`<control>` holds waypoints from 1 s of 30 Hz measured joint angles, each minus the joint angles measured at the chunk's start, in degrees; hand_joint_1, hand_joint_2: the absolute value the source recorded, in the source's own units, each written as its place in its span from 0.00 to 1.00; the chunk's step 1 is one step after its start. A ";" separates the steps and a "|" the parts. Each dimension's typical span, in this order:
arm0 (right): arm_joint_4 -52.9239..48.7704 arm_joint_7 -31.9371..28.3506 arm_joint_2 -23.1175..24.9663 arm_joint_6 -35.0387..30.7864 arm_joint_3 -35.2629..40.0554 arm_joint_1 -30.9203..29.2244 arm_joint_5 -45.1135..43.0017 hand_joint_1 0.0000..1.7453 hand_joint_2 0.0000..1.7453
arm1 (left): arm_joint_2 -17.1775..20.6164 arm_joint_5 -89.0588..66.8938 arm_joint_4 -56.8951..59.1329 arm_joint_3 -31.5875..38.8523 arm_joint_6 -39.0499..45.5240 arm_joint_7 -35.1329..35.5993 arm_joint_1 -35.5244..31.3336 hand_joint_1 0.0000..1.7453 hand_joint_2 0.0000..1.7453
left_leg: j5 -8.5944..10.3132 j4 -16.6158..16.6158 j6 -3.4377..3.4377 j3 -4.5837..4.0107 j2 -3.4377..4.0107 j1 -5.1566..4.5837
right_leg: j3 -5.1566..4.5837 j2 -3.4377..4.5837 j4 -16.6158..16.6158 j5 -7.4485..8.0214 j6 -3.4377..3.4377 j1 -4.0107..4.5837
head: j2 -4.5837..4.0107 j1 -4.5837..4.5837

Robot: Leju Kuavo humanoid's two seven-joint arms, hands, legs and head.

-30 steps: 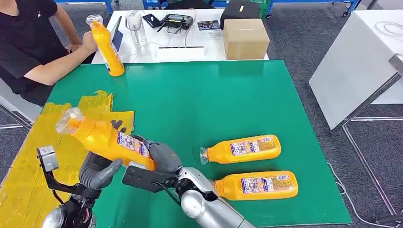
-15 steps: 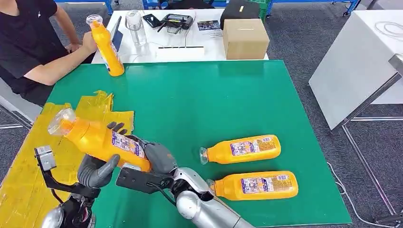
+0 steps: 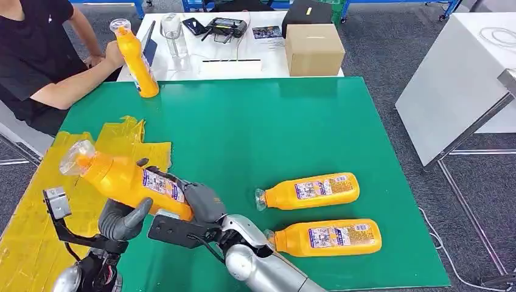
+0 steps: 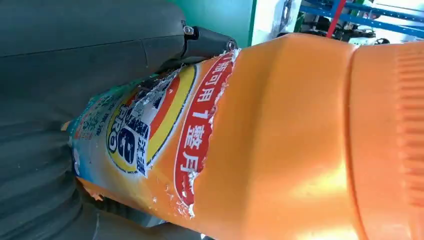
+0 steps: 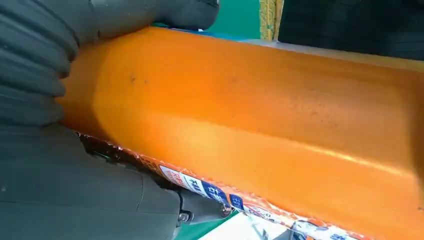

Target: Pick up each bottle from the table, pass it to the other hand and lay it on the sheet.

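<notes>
Both robot hands grip your orange plastic bottle (image 3: pixel 125 179) with the torn label, left robot hand (image 3: pixel 122 220) and right robot hand (image 3: pixel 198 204), tilted above the green worktop (image 3: pixel 255 128) edge beside the crumpled yellow sheet (image 3: pixel 36 207).

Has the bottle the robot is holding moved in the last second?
Yes. The held bottle has shifted slightly left, its cap now farther out over the yellow sheet, away from the two lying bottles.
</notes>
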 measured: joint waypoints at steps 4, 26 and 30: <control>0.15 0.76 -0.02 -0.74 0.13 -0.08 0.80 0.00 0.00 | 0.00 -0.71 0.02 0.04 0.00 -0.87 0.02 1.00 1.00 | 0.00 0.00 0.00 0.00 0.00 0.00 | 0.00 0.00 0.00 0.00 0.00 0.00 | 0.00 0.02; -42.93 -0.20 -20.88 1.55 -15.19 13.10 12.41 0.00 1.00 | 8.00 -94.38 -1.18 6.40 28.68 -14.14 7.03 1.00 1.00 | -0.05 0.01 0.01 -0.07 -0.01 -0.02 | -0.08 0.00 -0.04 -0.01 0.00 -0.03 | 0.00 0.02; -46.62 -0.74 -24.44 2.23 -17.01 14.67 12.28 0.00 1.00 | 10.52 -95.89 -0.06 6.03 28.54 -13.24 7.66 1.00 1.00 | -0.04 0.01 0.00 0.01 -0.01 -0.02 | -0.04 0.00 -0.04 0.00 0.00 -0.02 | 0.00 0.00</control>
